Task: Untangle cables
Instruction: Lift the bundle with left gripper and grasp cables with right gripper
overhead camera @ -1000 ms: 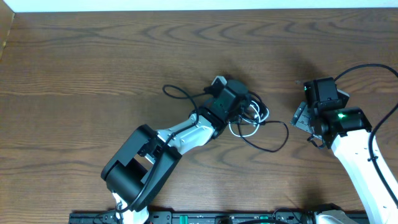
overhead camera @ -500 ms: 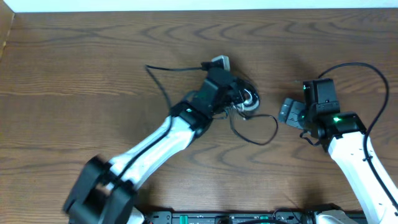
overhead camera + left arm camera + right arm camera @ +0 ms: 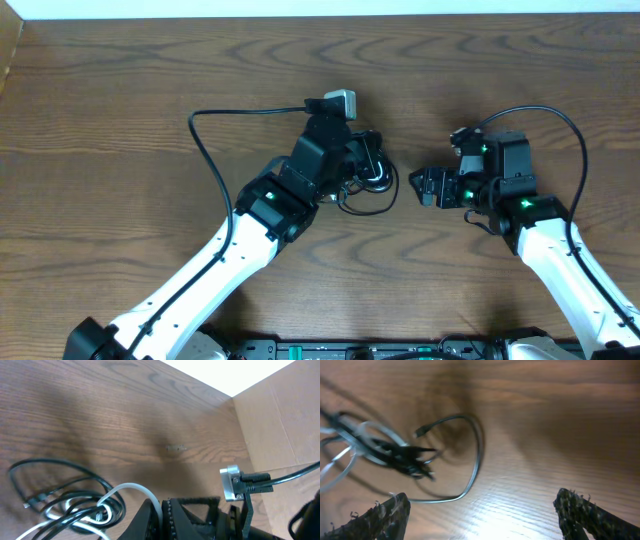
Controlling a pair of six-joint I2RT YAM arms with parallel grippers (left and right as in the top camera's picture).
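Note:
The cables hang in one small tangle [image 3: 372, 182] above the wooden table, just right of my left gripper [image 3: 362, 160]. In the left wrist view the left gripper [image 3: 164, 516] is shut on the white cable [image 3: 131, 488], which arches up out of the knot. The black cable [image 3: 60, 464] loops around it at the lower left. My right gripper [image 3: 428, 186] stands open a short way right of the tangle, touching nothing. In the right wrist view the right gripper [image 3: 480, 519] has bare table between its fingertips. A black loop [image 3: 477, 455] and the blurred knot [image 3: 395, 452] lie ahead of it.
A cardboard box wall [image 3: 280, 420] rises at the table's far side in the left wrist view. The left arm's thick black wire [image 3: 205, 150] arcs over the table to the left. The right arm's wire [image 3: 560, 125] curves behind its wrist.
The left arm has stretched out and drawn the tangle left and away from the front edge. The right gripper has moved left toward the tangle, still open.

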